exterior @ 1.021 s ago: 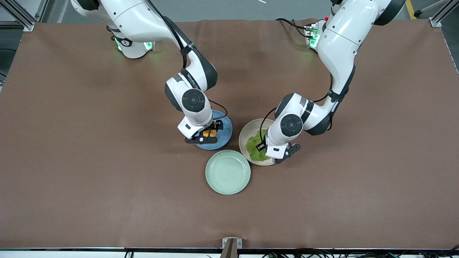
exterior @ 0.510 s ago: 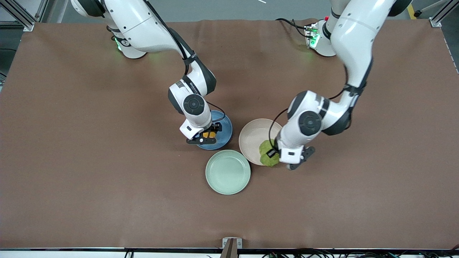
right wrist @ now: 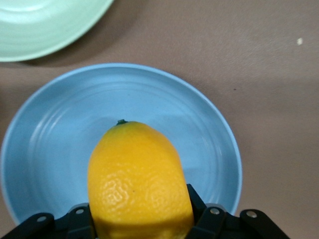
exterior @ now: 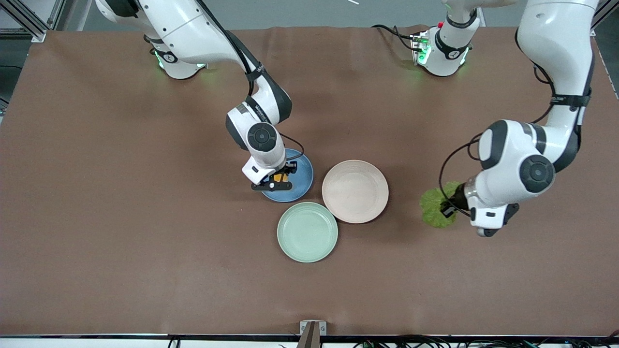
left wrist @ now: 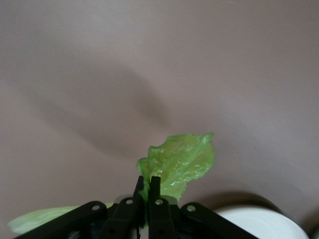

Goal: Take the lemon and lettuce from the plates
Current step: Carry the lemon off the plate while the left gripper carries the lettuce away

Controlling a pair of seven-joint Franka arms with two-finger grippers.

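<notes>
The lettuce, pinched in the shut left pincer, has left the beige-pink plate in the last second and now hangs over bare worktop at that plate's three o'clock, so its pick looks done. The lemon sits clamped in the right pincer over the blue plate, barely raised. Only the right wrist view shows the lemon clearly, with the mint-green plate close by.
</notes>
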